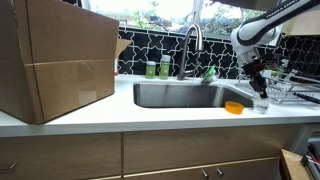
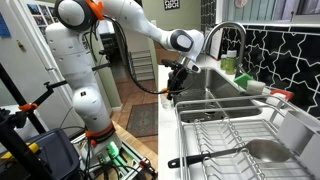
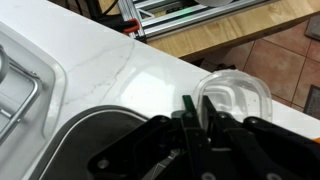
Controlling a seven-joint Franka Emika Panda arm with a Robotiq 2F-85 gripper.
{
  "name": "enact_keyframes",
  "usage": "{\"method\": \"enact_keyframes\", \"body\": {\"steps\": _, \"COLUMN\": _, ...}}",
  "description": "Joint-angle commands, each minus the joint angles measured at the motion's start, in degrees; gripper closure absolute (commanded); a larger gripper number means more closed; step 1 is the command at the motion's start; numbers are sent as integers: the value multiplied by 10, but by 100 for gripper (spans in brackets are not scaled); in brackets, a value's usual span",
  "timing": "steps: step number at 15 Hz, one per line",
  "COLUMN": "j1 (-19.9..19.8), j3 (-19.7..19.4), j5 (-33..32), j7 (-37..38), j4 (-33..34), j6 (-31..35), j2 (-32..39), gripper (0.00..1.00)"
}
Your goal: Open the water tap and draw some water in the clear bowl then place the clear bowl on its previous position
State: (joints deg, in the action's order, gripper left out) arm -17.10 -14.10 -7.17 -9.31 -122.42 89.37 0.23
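The clear bowl (image 3: pixel 238 95) stands on the white counter at the sink's corner; in an exterior view it (image 1: pixel 261 104) is just right of the small orange dish (image 1: pixel 234 107). My gripper (image 3: pixel 197 104) comes down on the bowl's near rim, its fingers drawn close with the rim between them. It also shows in both exterior views (image 1: pixel 258 88) (image 2: pixel 174 90). The steel gooseneck water tap (image 1: pixel 193 45) (image 2: pixel 228 38) stands behind the sink, apart from the gripper. No water runs from it.
The steel sink (image 1: pixel 180 95) (image 2: pixel 215 100) lies beside the bowl. A wire dish rack (image 1: pixel 288 92) (image 2: pixel 240 140) stands close by. Two green bottles (image 1: pixel 157 69) stand by the tap. A large cardboard box (image 1: pixel 55 60) fills one end of the counter.
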Motion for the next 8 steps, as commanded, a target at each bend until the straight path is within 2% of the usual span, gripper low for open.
{"method": "enact_keyframes", "body": {"steps": 1, "j1": 7, "j3": -4, "j5": -8, "j7": 29, "j4": -18, "j6": 30, "j2": -5, "gripper": 97}}
{"method": "enact_keyframes", "body": {"steps": 4, "j1": 9, "j3": -3, "j5": -8, "j7": 35, "j4": -20, "j6": 32, "j2": -4, "gripper": 97}}
{"method": "enact_keyframes", "body": {"steps": 5, "j1": 10, "j3": -3, "j5": -8, "j7": 36, "j4": -20, "j6": 32, "j2": -5, "gripper": 90}}
{"method": "enact_keyframes", "body": {"steps": 6, "j1": 10, "j3": -3, "j5": -8, "j7": 35, "j4": -20, "j6": 31, "j2": -5, "gripper": 76}}
{"method": "enact_keyframes", "body": {"steps": 8, "j1": 11, "j3": -3, "j5": -9, "j7": 34, "j4": -21, "j6": 29, "j2": -7, "gripper": 56}}
